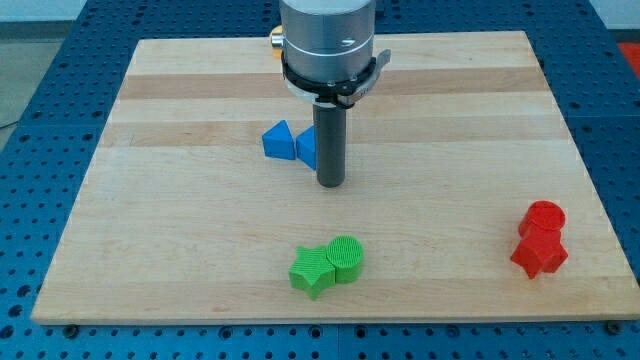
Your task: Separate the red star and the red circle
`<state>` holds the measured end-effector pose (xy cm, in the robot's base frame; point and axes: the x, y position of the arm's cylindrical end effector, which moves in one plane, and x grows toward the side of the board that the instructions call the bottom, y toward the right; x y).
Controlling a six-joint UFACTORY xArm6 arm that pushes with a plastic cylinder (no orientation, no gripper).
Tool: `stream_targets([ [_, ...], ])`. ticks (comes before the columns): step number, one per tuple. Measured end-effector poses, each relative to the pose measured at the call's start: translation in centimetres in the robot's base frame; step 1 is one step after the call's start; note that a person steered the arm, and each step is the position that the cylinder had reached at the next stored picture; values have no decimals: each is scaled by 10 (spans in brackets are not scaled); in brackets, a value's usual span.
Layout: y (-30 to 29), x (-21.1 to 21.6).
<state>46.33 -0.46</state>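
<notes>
The red circle (pixel 545 216) and the red star (pixel 539 252) sit touching each other near the view's right edge of the wooden board (pixel 180 250), the circle just above the star. My tip (pixel 330 184) rests on the board near the middle, far to the left of both red blocks and apart from them. It stands just right of and below two blue blocks.
A blue triangle (pixel 279 140) and a second blue block (pixel 306 148), partly hidden behind the rod, lie by my tip. A green star (pixel 312 270) and a green circle (pixel 346 257) touch each other near the view's bottom.
</notes>
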Motion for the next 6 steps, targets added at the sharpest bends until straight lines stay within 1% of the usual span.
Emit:
stream_targets([
  [2,6,-1],
  [3,87,3],
  [5,272,-6],
  [6,349,-6],
])
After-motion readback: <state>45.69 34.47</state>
